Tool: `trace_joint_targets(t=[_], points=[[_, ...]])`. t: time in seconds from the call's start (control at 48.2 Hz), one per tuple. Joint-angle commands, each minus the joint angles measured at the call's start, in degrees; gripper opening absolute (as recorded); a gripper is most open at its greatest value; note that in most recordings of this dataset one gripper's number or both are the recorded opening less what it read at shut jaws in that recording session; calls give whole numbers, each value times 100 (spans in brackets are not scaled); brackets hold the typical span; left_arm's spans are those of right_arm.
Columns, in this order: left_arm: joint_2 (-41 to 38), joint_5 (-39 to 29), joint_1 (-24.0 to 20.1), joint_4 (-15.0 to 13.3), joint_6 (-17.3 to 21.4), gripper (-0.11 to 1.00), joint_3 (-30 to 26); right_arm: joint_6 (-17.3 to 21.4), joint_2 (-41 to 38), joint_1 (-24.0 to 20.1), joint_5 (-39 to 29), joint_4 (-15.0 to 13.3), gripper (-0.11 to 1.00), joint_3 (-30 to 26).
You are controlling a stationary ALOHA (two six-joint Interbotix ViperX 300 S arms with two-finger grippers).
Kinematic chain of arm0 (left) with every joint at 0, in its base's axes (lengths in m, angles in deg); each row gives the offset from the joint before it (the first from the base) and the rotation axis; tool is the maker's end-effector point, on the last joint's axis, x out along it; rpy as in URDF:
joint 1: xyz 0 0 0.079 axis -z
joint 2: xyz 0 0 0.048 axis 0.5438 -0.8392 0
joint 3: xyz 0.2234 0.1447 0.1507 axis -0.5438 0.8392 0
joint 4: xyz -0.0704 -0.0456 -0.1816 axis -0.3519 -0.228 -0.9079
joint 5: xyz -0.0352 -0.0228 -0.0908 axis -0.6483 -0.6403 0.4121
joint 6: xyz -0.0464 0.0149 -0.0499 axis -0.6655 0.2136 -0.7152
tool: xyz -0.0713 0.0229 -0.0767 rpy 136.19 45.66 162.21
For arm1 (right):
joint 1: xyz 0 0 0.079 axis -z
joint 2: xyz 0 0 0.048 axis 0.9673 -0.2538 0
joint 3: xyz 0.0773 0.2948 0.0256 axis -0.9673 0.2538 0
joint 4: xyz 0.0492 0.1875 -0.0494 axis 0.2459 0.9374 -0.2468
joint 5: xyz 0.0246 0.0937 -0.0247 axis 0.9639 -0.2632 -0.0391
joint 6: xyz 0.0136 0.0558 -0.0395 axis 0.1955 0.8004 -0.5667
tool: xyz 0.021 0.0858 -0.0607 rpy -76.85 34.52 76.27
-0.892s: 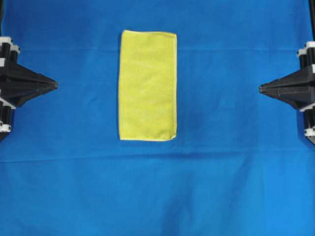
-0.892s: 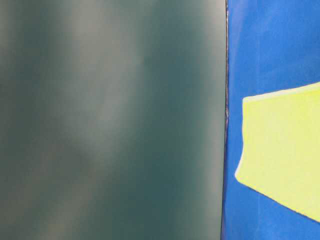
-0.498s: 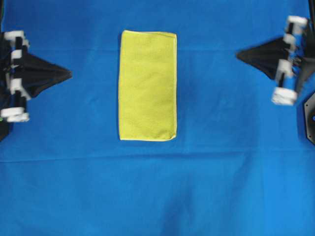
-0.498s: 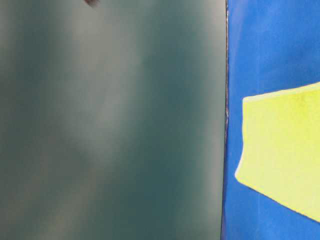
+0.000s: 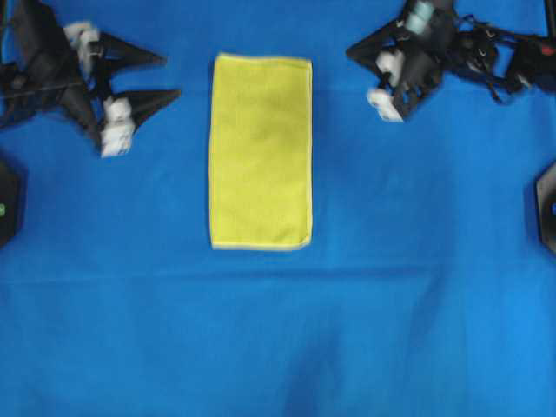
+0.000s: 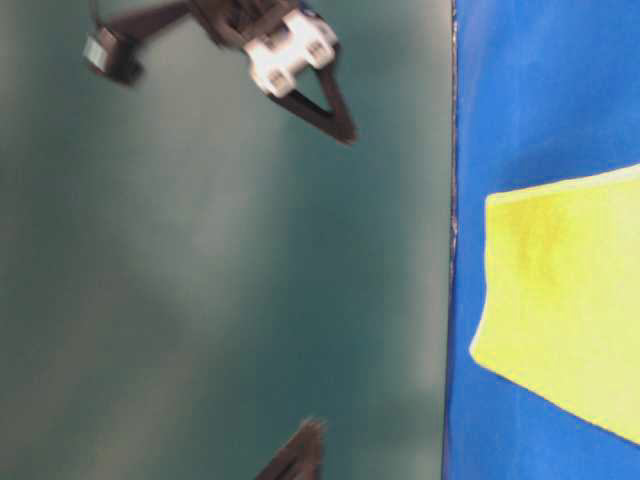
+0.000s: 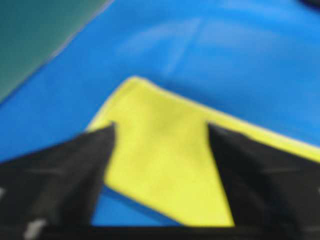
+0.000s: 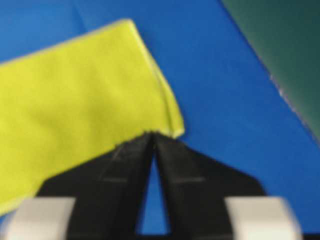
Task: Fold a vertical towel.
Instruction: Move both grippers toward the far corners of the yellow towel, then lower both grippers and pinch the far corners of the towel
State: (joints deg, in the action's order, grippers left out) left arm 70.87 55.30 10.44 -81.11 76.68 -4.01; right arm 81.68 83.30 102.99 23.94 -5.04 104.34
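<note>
The yellow towel [image 5: 261, 152] lies flat on the blue cloth, long side running away from me. My left gripper [image 5: 172, 76] is open and empty, just left of the towel's far left corner and apart from it. In the left wrist view the gripper [image 7: 160, 125] frames the towel [image 7: 165, 165] between its spread fingers. My right gripper [image 5: 350, 52] is shut and empty, right of the towel's far right corner. In the right wrist view its closed tip [image 8: 152, 132] points near the towel [image 8: 75, 95] corner.
The large blue cloth [image 5: 278, 330] covers the table, with soft creases near the front. Dark arm bases sit at the left edge [image 5: 7, 208] and the right edge [image 5: 547, 208]. The table-level view shows a green surface [image 6: 200, 280] and blurred black gripper parts [image 6: 320, 105].
Both arms have swung from the table's sides toward the far end and inward to the towel's far corners. The left gripper has opened. The right stays shut. The towel has not moved.
</note>
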Motion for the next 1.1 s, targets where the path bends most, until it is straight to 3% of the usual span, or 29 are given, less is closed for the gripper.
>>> trace_joint_targets(t=[0.0,0.083,0.145,0.623,1.079], points=[[-475,132,-193,-9,9,79,-299,9,-352,193,149,-62,37,-299],[-976,193,-360,-9,9,79,-519,9,-721,281,325,-70,58,-422],[-1397,264,-483,-9,9,78,-694,9,-932,316,413,-114,64,-510],[-3375,914,-1037,-18,-9,78,-1336,9,-1942,325,896,-229,60,-809],[-3797,976,-1037,-18,-18,78,-1582,9,-2470,325,993,-229,61,-1046]])
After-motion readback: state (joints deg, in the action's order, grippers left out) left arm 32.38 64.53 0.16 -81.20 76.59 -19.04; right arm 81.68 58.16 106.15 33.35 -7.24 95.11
